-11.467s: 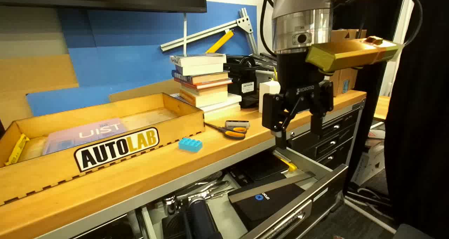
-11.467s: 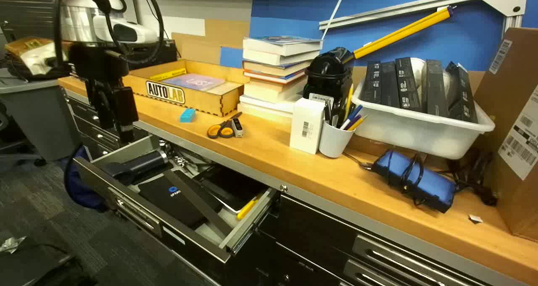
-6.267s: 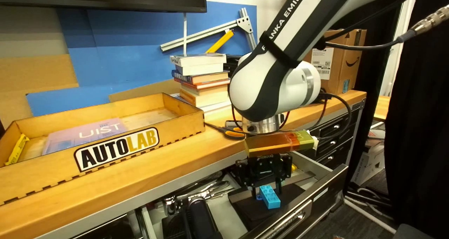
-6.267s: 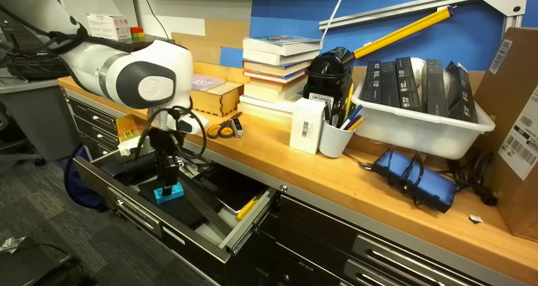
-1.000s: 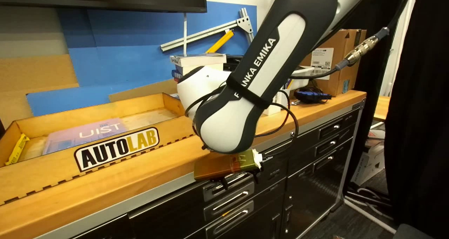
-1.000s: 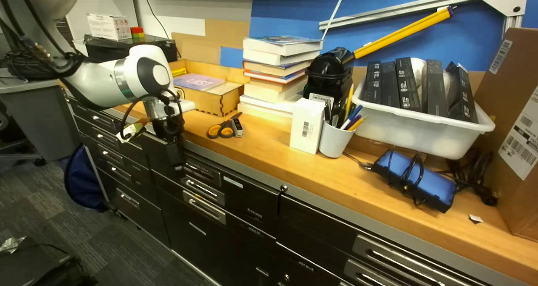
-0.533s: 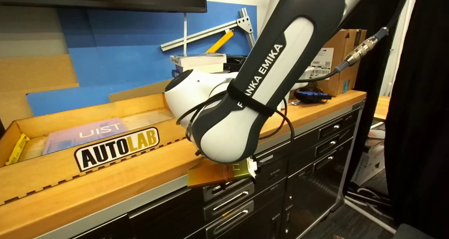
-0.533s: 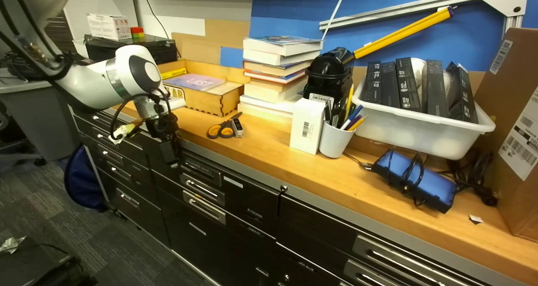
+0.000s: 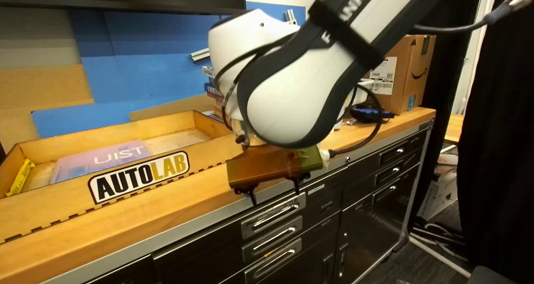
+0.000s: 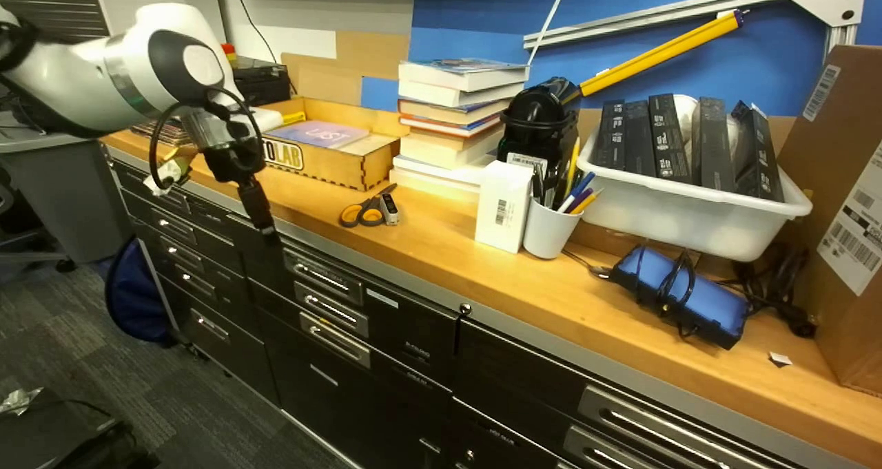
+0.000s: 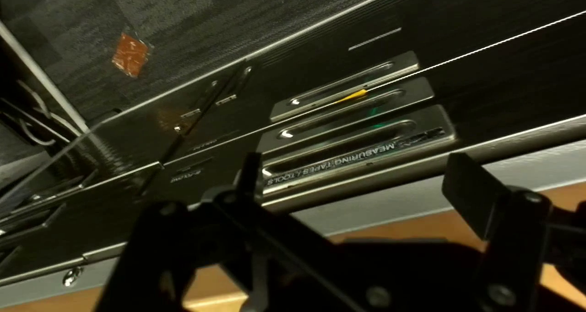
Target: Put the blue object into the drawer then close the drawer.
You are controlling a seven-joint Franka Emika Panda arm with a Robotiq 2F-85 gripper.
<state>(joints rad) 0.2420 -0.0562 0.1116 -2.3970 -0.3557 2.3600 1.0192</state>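
The drawer (image 9: 273, 215) is shut, its dark front flush with the cabinet below the worktop. Its silvery handle strip also shows in an exterior view (image 10: 322, 276) and in the wrist view (image 11: 357, 158), with a "Measuring tapes / tools" label. The blue object is out of view in all frames. My gripper (image 11: 355, 163) is open and empty, its two fingers wide apart, with the drawer's top edge seen between them. In the exterior views the gripper (image 9: 275, 195) points down in front of the worktop's edge, above the drawer handle; its fingertip (image 10: 267, 232) is apart from it.
On the worktop (image 10: 441, 248) stand the wooden AUTOLAB tray (image 9: 217, 159), scissors (image 10: 362, 214), a stack of books (image 10: 455, 97), a white box (image 10: 503, 207), a pen cup (image 10: 551, 231) and a white bin (image 10: 689, 214). More drawers lie below the shut one.
The blue block went from the worktop into my gripper over the open drawer, then out of view. The drawer was shut by 1.0 s ago. My gripper has since risen.
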